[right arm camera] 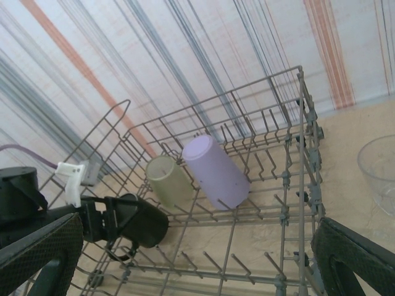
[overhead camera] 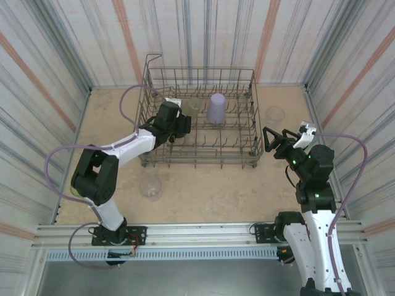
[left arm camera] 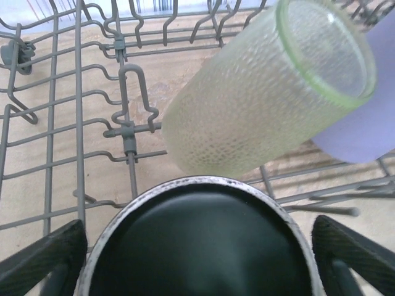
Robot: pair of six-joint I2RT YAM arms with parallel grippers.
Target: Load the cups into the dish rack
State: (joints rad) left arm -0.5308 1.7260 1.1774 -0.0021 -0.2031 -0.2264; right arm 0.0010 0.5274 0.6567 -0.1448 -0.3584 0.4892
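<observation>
The grey wire dish rack (overhead camera: 247, 148) stands at the back middle of the table. Inside it, a lavender cup (overhead camera: 217, 108) and an olive-yellow cup (overhead camera: 193, 106) lean on the tines. My left gripper (overhead camera: 176, 123) reaches into the rack's left part, opening around the dark mug (left arm camera: 197, 240), which lies sideways low over the wires (right arm camera: 133, 219). Just beyond the mug are the olive-yellow cup (left arm camera: 259, 98) and the lavender cup (left arm camera: 364, 135). My right gripper (overhead camera: 274, 140) hangs open and holds nothing, outside the rack's right side and facing the rack (right arm camera: 290, 185).
One clear cup (overhead camera: 150, 185) stands on the table in front of the rack, left of centre. Another clear cup (overhead camera: 275, 114) stands right of the rack, also at the right edge of the right wrist view (right arm camera: 379, 172). Striped walls close in the table.
</observation>
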